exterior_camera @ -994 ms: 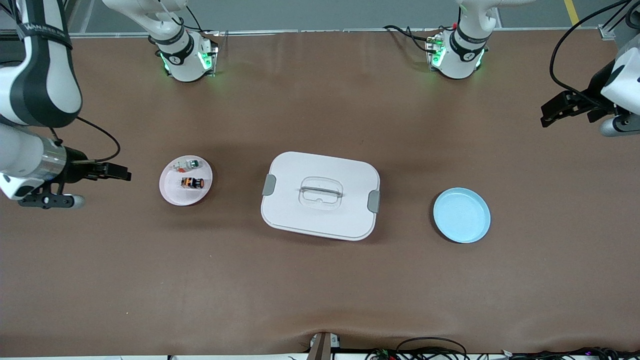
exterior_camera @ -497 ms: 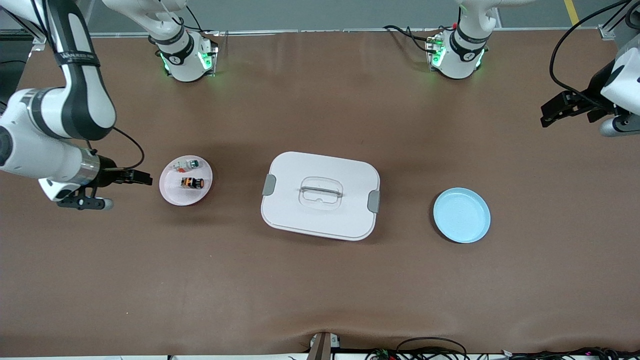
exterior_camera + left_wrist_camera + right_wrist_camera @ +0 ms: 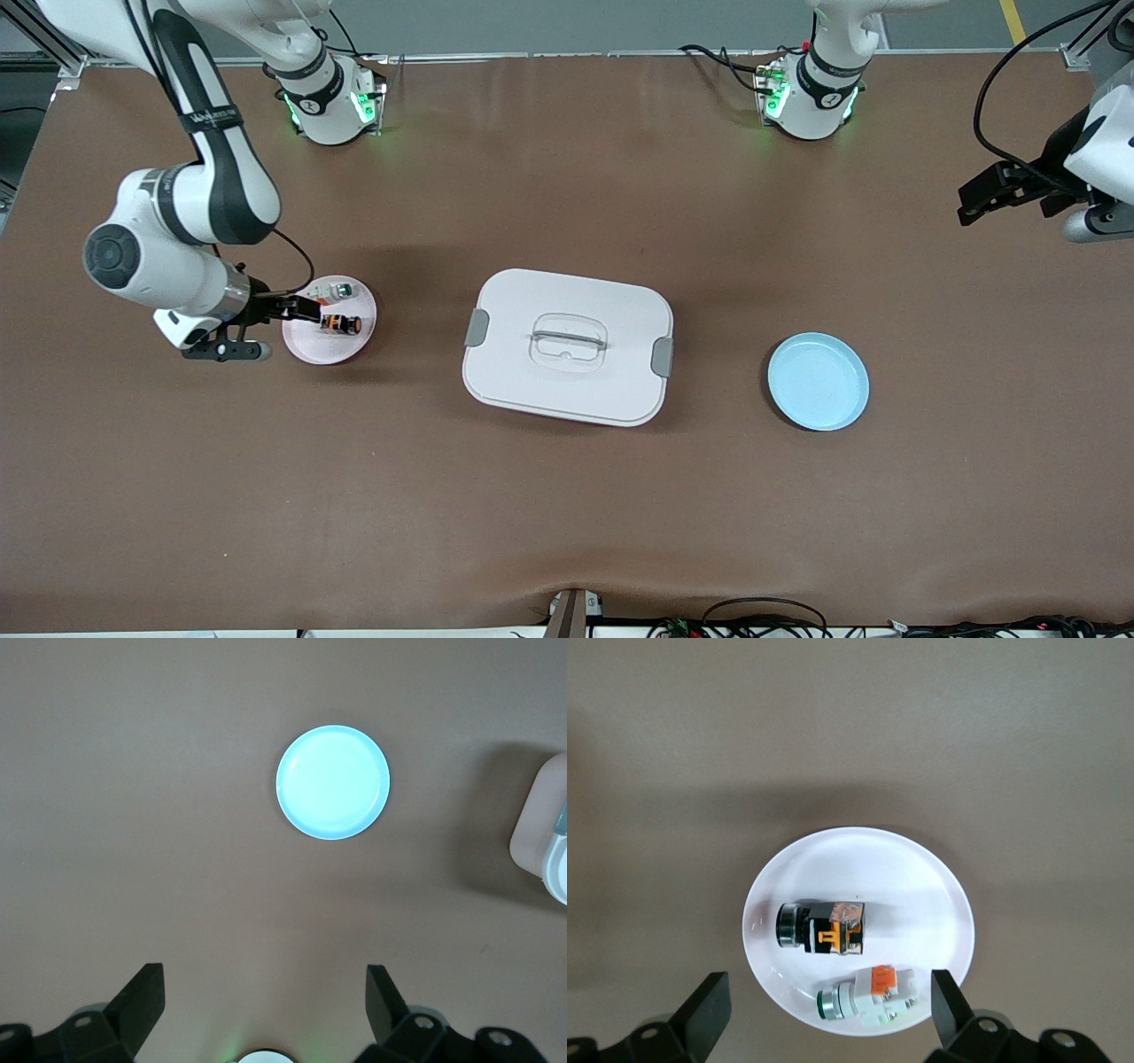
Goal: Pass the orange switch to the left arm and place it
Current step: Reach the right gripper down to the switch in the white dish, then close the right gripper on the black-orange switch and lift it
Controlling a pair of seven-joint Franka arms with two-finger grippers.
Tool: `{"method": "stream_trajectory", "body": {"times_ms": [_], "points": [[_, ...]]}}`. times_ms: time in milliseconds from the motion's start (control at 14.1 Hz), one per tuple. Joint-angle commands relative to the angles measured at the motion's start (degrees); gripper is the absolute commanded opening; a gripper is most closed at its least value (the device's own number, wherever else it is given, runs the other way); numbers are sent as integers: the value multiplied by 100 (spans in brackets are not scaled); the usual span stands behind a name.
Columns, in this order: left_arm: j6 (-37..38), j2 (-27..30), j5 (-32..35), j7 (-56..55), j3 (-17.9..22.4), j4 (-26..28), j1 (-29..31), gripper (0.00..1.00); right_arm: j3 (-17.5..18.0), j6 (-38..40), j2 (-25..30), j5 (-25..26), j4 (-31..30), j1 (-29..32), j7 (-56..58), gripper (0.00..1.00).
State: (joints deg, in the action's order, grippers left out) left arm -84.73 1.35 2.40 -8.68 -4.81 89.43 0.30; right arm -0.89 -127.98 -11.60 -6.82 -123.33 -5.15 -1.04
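Observation:
The orange switch (image 3: 341, 324) lies on its side in a small pink plate (image 3: 306, 346) toward the right arm's end of the table, next to a whitish switch with a green tip (image 3: 337, 289). My right gripper (image 3: 306, 309) hangs open over that plate's rim, with nothing between its fingers. In the right wrist view the orange switch (image 3: 824, 926) and the whitish switch (image 3: 864, 997) lie in the plate (image 3: 921, 877) under the open right gripper (image 3: 830, 992). The white box (image 3: 567, 347) stands mid-table. My left gripper (image 3: 974, 199) waits open in the air at the left arm's end.
A light blue plate (image 3: 818, 382) with nothing in it sits between the box and the left arm's end. The left wrist view looks down on this blue plate (image 3: 332, 781) and a corner of the box (image 3: 540, 833) past the open left gripper (image 3: 263, 983).
The right arm has swung in from the table's end, bringing its open gripper over the pink plate's rim. The left arm, switches and box have not moved.

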Motion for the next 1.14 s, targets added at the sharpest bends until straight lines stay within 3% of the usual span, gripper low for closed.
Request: {"method": "stream_trajectory", "body": {"times_ms": [0,426,710,1065], "points": [[9,14,-64,148,-2,-5,32,100,-16,-481,149,-91,-393,-143,-63,100],[9,14,-64,139,-2,-14,23,100,-7,-913,-61,-153,-420,-240,-90,100],[9,14,-64,139,7,-14,23,100,-7,-1746,-465,-249,-613,-346,-90,100],[9,14,-64,139,7,-22,23,100,-16,-1836,-606,-249,-692,-337,-81,100]]}}
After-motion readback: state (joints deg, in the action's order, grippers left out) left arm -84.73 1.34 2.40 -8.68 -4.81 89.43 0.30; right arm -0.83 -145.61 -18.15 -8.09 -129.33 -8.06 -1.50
